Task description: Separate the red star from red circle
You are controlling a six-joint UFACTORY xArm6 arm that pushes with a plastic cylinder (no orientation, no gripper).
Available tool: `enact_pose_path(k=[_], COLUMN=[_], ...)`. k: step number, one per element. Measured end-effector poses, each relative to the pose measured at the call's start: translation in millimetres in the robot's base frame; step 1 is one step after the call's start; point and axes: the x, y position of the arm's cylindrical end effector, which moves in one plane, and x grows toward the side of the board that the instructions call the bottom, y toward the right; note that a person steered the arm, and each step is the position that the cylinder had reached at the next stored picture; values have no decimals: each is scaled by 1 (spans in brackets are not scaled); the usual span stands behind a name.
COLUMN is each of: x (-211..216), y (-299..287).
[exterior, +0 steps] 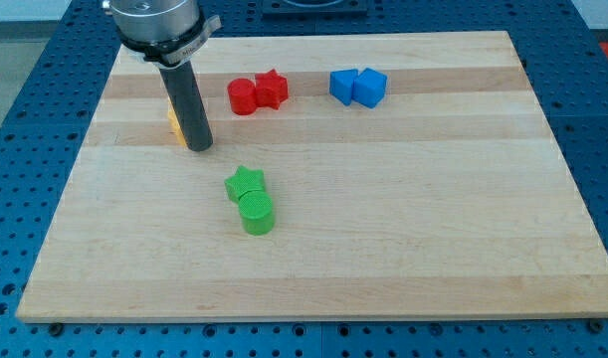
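Observation:
The red circle (242,96) and the red star (272,89) sit touching each other near the view's top, the star on the right. My tip (200,148) rests on the board to the lower left of the red circle, a short gap away. The rod hides most of something yellow just behind it on the left; its shape cannot be made out.
A green star (245,182) and a green circle (257,214) touch each other in the board's middle, below the red pair. Two blue blocks (358,87) sit together at the top, right of the red star. The wooden board (433,219) ends at its edges all round.

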Motion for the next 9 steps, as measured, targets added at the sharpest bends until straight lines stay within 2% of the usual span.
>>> enact_pose_path(k=[6, 7, 8, 9], x=[-8, -21, -52, -54], y=[18, 19, 19, 14])
